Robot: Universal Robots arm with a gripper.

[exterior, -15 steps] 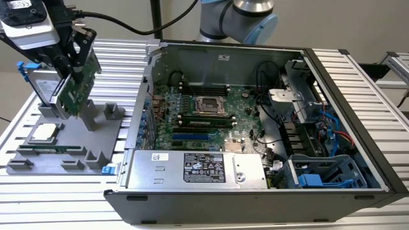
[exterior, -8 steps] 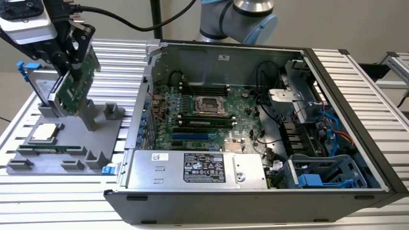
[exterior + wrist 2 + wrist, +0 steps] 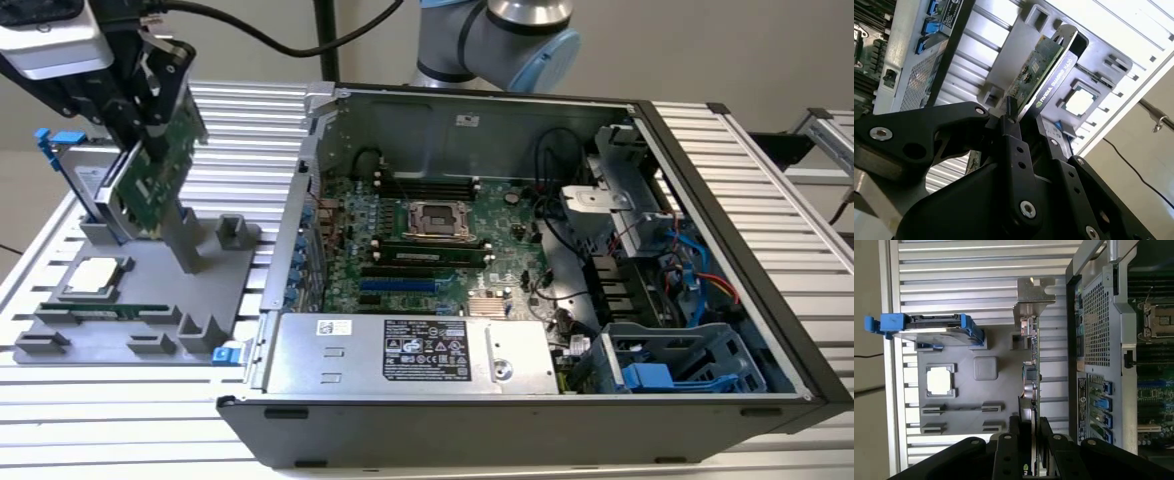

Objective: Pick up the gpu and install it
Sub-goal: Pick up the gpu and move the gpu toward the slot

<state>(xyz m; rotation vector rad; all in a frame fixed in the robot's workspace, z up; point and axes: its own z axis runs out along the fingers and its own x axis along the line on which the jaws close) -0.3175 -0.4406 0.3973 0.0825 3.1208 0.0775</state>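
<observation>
Pincer (image 3: 1026, 122) sits closest to the lens in both wrist views. Its black fingers (image 3: 1011, 132) are drawn in to a narrow gap and squeeze one edge of the gpu (image 3: 1043, 70) btwn them, so the grip looks firm. The card runs away from the grip edge-on, green board on one face, black cooler on the other, silver bracket (image 3: 1034, 297) at the far end.

In the exterior view the gpu is tilted, up at that view's left, over the grey holder tray (image 3: 147, 300) and not over the pc case (image 3: 534, 260). Can't tell for sure if its lower edge is free of the tray's uprights.

Past the card, on the tray: cpu chip (image 3: 939, 380) lying flat, thin memory stick (image 3: 107, 310) in its slot, hard drive (image 3: 929, 330) w/ blue rails on the side away from the case. Tray rests on the slatted tabletop (image 3: 120, 420), just beside the case.

Farthest: the case is open w/ the motherboard (image 3: 427, 235) exposed, and no card can be seen in its expansion slots.

Progress, my read: grasp done, lift-off at most just begun. Not yet done: moving the gpu over to the case and seating it, i.e. the whole install part.
</observation>
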